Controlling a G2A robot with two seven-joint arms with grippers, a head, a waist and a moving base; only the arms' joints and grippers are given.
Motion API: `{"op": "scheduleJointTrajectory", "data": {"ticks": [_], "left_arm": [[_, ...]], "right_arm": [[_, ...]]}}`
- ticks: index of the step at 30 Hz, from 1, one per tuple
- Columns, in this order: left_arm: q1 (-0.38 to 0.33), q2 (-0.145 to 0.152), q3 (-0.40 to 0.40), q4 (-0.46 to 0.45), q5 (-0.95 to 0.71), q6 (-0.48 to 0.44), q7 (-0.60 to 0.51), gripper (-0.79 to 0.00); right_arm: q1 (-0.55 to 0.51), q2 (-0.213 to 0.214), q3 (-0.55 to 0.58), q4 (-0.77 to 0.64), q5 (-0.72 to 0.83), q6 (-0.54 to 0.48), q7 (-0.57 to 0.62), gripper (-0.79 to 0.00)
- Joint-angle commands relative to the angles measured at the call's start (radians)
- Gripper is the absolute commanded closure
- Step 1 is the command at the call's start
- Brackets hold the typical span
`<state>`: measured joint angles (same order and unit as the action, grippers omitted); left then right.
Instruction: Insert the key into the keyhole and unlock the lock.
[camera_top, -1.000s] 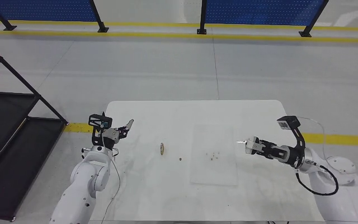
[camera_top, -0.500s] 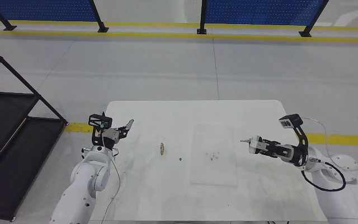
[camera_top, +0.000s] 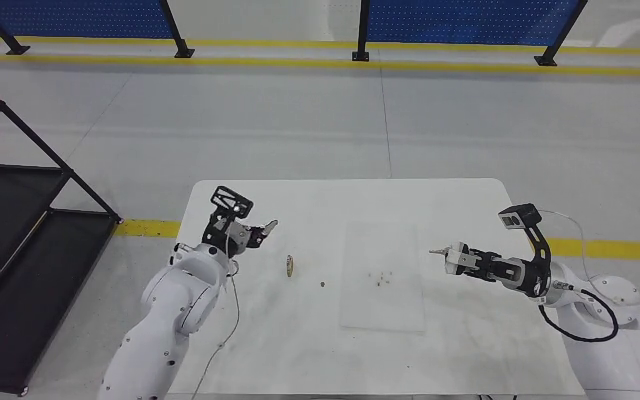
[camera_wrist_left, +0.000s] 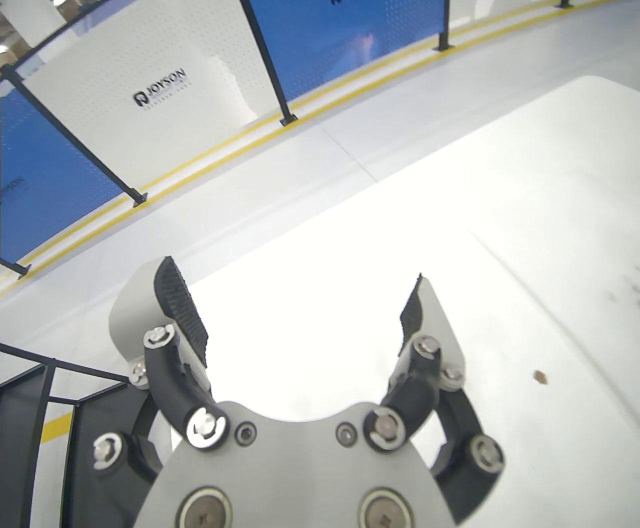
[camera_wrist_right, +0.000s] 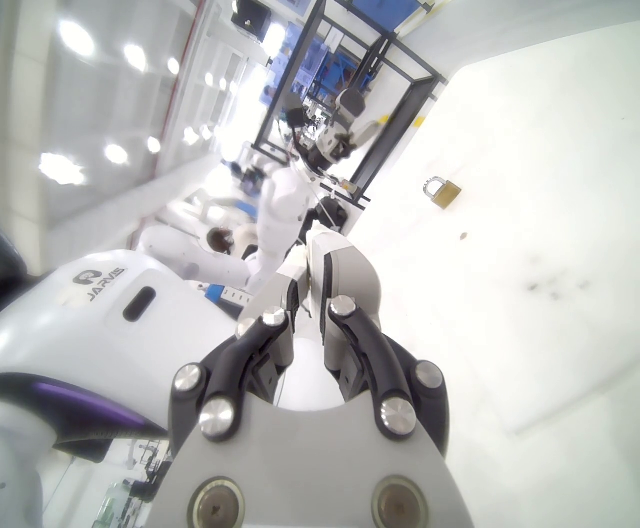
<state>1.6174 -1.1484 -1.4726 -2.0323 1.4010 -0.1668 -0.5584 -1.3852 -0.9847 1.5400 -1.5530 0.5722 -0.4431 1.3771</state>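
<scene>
Arm bent, the left gripper (camera_top: 266, 230) hangs above the table (camera_top: 450, 200), fingers spread wide. The padlock (camera_top: 289, 265) lies near, just ahead of it. The right gripper (camera_top: 441, 252), arm stretched level, is pinched closed, with the padlock well ahead.

Table (camera_top: 470, 215): standing mid-scene, white.
Sheet (camera_top: 380, 305): lying right of centre (dark specks (camera_top: 381, 277) sitting on it).
Rack (camera_top: 40, 250): standing far left.
</scene>
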Motion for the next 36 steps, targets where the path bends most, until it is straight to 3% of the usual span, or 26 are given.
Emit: {"op": "scheduleJointTrajectory", "data": {"ticks": [1,5,12,15,24,36], "left_arm": [[-0.03,0.001,0.018,-0.026,-0.023,-0.036,-0.176,-0.785],[-0.114,-0.004,0.075,-0.06,-0.103,-0.034,-0.467,-0.785],[-0.25,-0.016,0.203,-0.098,-0.128,0.015,-0.827,-0.785],[-0.309,-0.024,0.263,-0.071,-0.145,0.043,-0.973,-0.785],[-0.459,-0.048,0.394,0.151,-0.315,0.264,-0.977,-0.785],[-0.472,-0.048,0.399,0.159,-0.31,0.273,-0.977,-0.785]], "right_arm": [[0.0,0.0,0.0,0.0,0.0,0.0,0.0,0.0],[0.0,0.0,0.0,0.0,0.0,0.0,0.0,0.0],[0.0,0.0,0.0,0.0,0.0,0.0,0.0,0.0],[0.0,0.0,0.0,0.0,0.0,0.0,0.0,0.0],[0.0,0.0,0.0,0.0,0.0,0.0,0.0,0.0],[0.0,0.0,0.0,0.0,0.0,0.0,0.0,0.0]]}}
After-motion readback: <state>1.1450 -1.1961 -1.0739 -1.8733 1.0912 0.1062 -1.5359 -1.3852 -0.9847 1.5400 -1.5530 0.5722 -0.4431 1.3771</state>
